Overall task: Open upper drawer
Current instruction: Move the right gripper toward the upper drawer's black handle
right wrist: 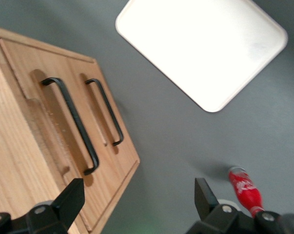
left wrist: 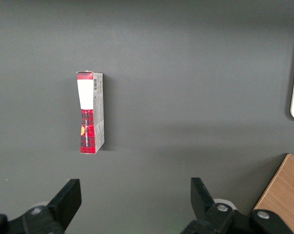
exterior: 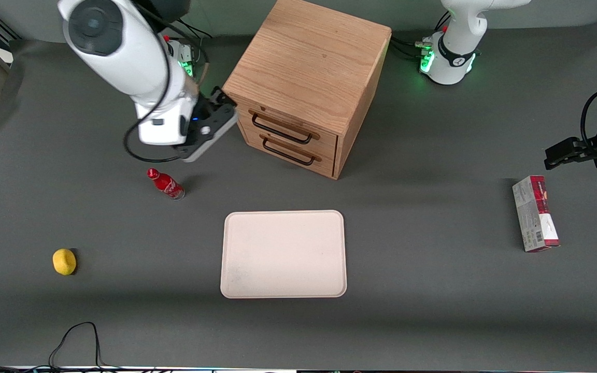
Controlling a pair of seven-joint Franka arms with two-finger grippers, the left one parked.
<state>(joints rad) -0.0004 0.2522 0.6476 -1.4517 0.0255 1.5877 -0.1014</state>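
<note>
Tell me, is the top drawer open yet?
Shut: the top drawer sits flush with the lower drawer. The hand, open, hovers beside the cabinet's corner.

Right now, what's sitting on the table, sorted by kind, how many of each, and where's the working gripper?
Cabinets: 1, oak cabinet, with the upper drawer and lower drawer, both shut
Bottles: 1, red bottle
Trays: 1, cream tray
Boxes: 1, red and white carton
Yellow round things: 1
Total: 5
The gripper is open, beside the cabinet's front corner.
</note>
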